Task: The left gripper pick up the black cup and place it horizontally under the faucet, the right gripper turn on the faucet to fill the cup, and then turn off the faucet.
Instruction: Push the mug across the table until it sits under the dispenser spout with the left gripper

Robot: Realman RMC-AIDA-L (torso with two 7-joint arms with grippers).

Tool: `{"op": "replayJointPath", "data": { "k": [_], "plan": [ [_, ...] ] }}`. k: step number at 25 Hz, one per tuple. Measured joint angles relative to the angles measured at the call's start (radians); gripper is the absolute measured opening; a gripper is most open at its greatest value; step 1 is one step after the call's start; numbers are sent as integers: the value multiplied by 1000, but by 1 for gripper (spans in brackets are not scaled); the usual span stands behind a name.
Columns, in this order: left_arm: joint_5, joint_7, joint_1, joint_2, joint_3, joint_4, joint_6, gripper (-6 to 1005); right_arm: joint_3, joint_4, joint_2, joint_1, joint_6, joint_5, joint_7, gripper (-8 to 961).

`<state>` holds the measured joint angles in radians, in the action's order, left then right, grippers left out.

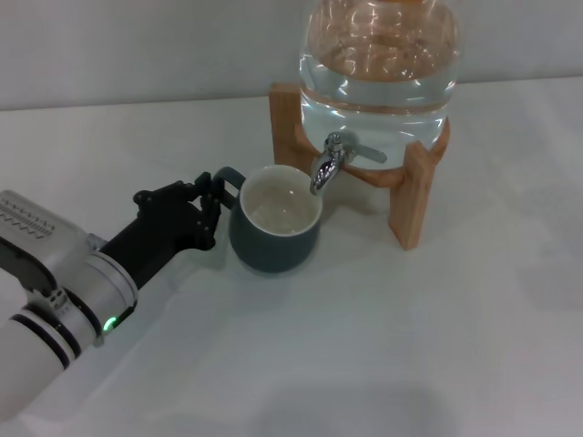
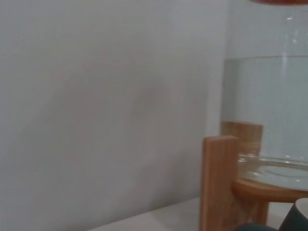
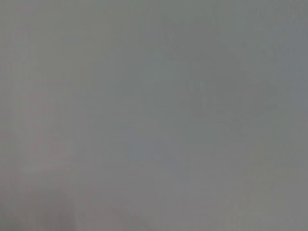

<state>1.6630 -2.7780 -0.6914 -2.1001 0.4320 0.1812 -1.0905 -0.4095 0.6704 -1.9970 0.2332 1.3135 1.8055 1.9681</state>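
White tabletop (image 1: 383,346) — plain pale wall (image 1: 137,45) behind; soft even light

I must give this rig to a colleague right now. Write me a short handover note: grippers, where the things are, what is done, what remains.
Left gripper: at the handle of the black cup, fingers around it.
Right gripper: not in view.
Cup: upright on the white table, its mouth close to the faucet of the water jar on its wooden stand. It looks empty.
Done: cup gripped and brought to the faucet.
Left: cup into place under the faucet; right gripper opens the faucet, fills the cup, closes it.
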Motion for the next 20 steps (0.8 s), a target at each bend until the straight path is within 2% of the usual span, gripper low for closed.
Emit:
{"op": "replayJointPath", "data": {
  "k": [20],
  "plan": [
    [-25, 0, -14, 2, -4, 27, -3, 134, 5, 3, 0, -4, 12, 0, -1, 839]
  ]
}}
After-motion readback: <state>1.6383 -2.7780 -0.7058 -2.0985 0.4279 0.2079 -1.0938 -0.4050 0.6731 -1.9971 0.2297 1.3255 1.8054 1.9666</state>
